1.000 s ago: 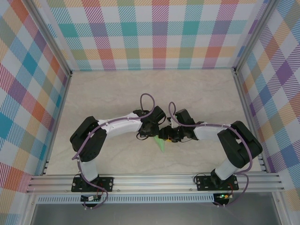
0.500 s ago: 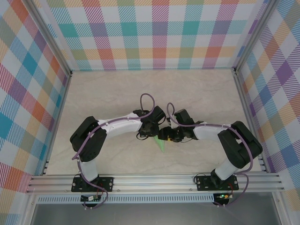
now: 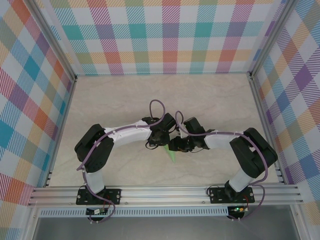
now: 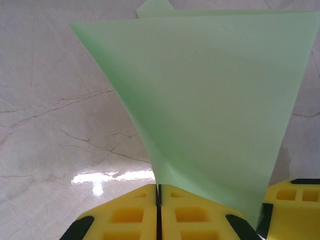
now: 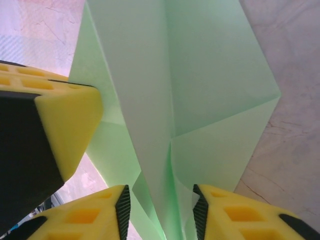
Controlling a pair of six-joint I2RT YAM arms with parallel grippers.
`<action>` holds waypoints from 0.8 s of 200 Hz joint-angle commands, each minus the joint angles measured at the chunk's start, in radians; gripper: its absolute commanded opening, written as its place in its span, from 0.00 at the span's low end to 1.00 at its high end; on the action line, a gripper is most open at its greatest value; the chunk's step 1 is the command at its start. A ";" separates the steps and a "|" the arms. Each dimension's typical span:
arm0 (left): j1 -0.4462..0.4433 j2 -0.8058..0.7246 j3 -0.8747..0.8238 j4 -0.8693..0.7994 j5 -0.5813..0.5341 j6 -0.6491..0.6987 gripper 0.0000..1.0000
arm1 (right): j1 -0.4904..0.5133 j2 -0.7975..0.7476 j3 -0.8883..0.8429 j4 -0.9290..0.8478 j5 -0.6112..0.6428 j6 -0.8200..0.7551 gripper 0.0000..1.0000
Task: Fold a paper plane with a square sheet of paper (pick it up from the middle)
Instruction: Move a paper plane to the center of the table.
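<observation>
Right gripper edged inward, half-open astride paper plane; left gripper pinching

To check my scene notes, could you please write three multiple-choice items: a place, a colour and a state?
1. Where is the folded paper?
A) against the far wall
B) between the left arm and the right arm
C) on the near rail
2. What colour is it?
A) pink
B) white
C) pale green
3. How do the left jaws stand?
A) shut on the paper
B) wide open, clear of it
C) shut on nothing
Key: 1 B, its tip pokes out where the arms meet; 2 C, both wrist views show green; 3 A, the yellow pads meet, the sheet rising from their seam.
</observation>
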 commanded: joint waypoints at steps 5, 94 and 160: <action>0.009 -0.011 -0.008 -0.013 -0.009 -0.002 0.08 | 0.021 -0.019 0.027 -0.037 0.039 -0.034 0.37; 0.009 -0.021 -0.018 -0.005 -0.006 -0.004 0.09 | 0.051 0.044 0.074 -0.069 0.085 -0.052 0.25; 0.009 -0.042 -0.030 0.015 0.011 -0.008 0.11 | 0.065 0.070 0.100 -0.090 0.089 -0.055 0.16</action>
